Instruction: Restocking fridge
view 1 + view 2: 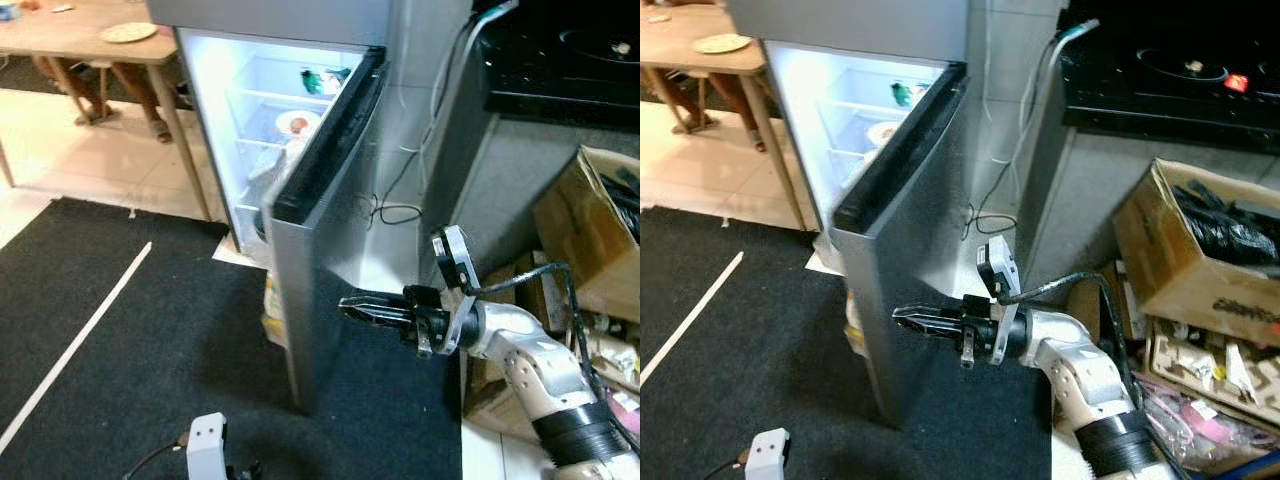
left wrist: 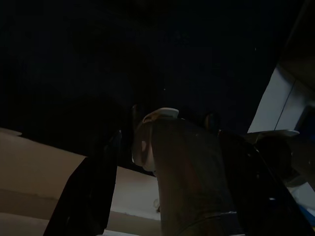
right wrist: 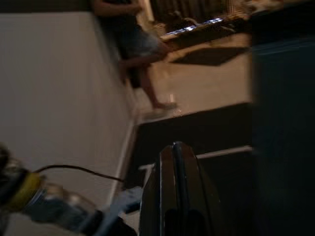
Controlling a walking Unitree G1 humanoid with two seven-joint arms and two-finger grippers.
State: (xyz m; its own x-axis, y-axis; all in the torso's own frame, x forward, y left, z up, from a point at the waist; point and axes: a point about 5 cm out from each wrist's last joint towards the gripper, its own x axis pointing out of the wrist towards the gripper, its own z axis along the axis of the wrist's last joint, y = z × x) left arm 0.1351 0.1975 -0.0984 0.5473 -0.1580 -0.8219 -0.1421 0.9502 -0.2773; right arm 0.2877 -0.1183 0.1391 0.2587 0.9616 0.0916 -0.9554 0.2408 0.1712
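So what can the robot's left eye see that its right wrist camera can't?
Left eye: the lit inside of the fridge with a plate of food on a shelf, the wooden table with a plate on it, the cardboard box and the silver right arm.

Right wrist: a person's legs standing on the pale floor, and the robot's left forearm close by.

Both: the right gripper, its black fingers pressed together, and the black mat with its white stripe.

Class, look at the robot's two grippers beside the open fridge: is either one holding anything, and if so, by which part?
The left gripper holds nothing: its fingers are open. The right gripper holds nothing: its fingers are pressed together, pointing at the fridge door.
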